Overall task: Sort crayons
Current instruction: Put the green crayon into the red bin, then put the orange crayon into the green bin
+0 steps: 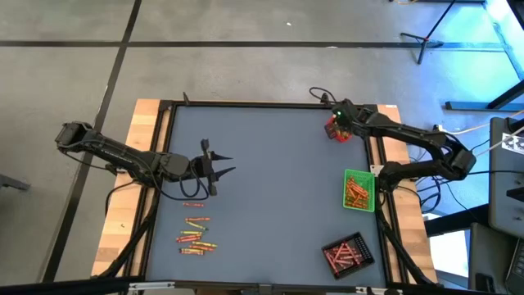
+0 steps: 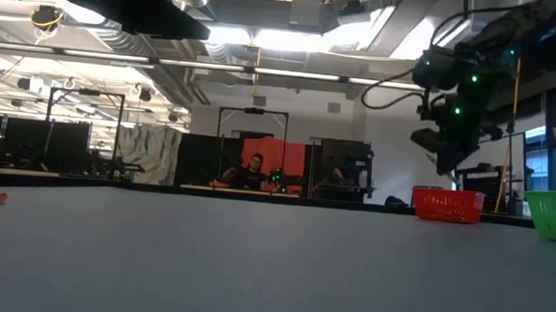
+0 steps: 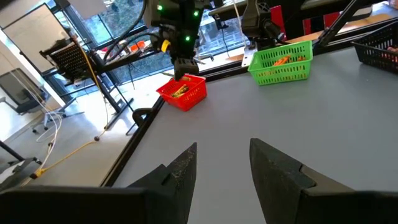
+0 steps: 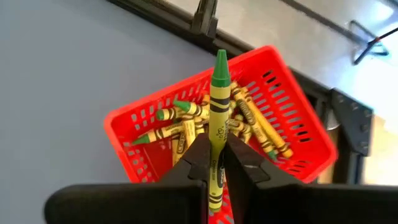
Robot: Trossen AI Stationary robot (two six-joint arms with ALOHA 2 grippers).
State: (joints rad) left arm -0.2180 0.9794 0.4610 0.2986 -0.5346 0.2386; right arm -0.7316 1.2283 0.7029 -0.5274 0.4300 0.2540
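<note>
My right gripper [image 1: 336, 124] is at the table's far right, above the red tray [image 1: 337, 131]. It is shut on a yellow-green crayon [image 4: 217, 106] with a green tip. The red tray [image 4: 286, 124] holds several yellow-green crayons [image 4: 186, 127]. A loose group of red, orange and yellow crayons [image 1: 195, 233] lies on the mat at the near left. My left gripper [image 1: 217, 168] is open and empty over the mat's left part, beyond that group. Its fingers [image 3: 186, 168] point toward the red tray [image 3: 182, 92]. My right gripper pinches the crayon's wrapped shaft [image 4: 216, 158] between its two fingers. The crayon lies along the fingers. Its green tip [image 4: 221, 65] sticks out past the fingertips, toward the red tray below. The fingers come from above, as the low view [image 2: 447, 157] shows.
A green tray [image 1: 359, 190] with orange crayons stands at the right edge, and a black tray [image 1: 348, 252] with red crayons at the near right. The black frame [image 1: 270, 104] borders the mat. The mat's middle [image 1: 278, 188] is bare. People sit far behind the table [image 2: 250, 174].
</note>
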